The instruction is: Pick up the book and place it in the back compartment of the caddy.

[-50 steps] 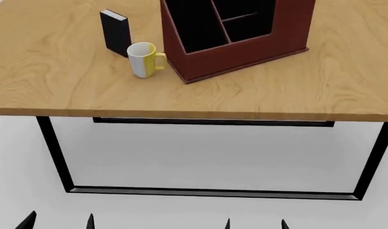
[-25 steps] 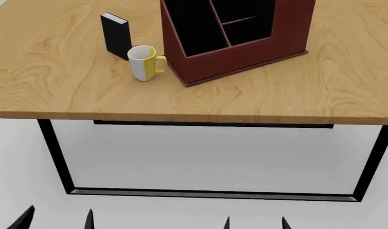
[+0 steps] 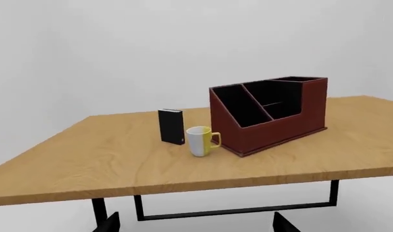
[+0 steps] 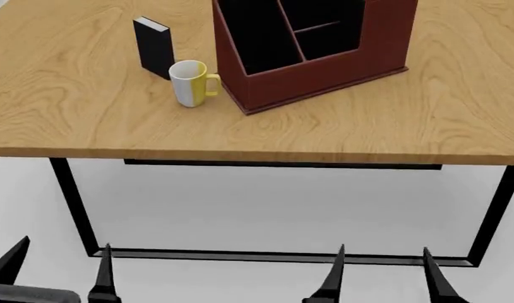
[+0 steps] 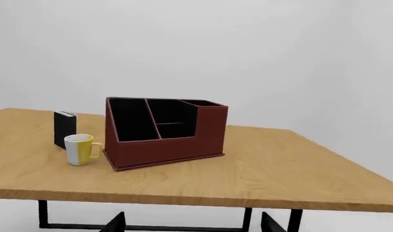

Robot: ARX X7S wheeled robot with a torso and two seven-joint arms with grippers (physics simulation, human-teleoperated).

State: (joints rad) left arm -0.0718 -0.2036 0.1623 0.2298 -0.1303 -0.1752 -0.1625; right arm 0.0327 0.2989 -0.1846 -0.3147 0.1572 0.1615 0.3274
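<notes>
Book (image 4: 153, 47) stands upright on the tabletop (image 4: 88, 113) in the upper left of the head view, well back from the near edge, w/ the white-and-yellow mug (image 4: 192, 83) just in front of it and slightly right, maybe touching, can't tell. Caddy (image 4: 312, 53) sits right of the mug, close beside it, angled, its top cut off by the frame's upper edge. Back compartment (image 4: 329, 39) shows as the small black cell above the thin cross-divider, nothing seen in it. Lots of bare wood left of the book and right of the caddy, plus a wide strip along the front edge. Both hands are low at the bottom of the head view, below the tabletop edge and well apart from everything on it: left hand (image 4: 55, 268) at lower left, right hand (image 4: 383, 271) at lower right, each w/ fingers spread and gripping nothing. Wrist views give the side-on look the head view lacks: left wrist view shows the book (image 3: 171, 126) taller than the mug (image 3: 202, 140) and the caddy (image 3: 271, 113) walls stepping up toward the back; right wrist view shows the caddy (image 5: 164, 131) well clear of the tabletop's (image 5: 280, 169) far right edge, book (image 5: 65, 129) partly behind the mug (image 5: 80, 148). Only dark fingertips (image 3: 109, 223) show at those frames' bottom edges.
</notes>
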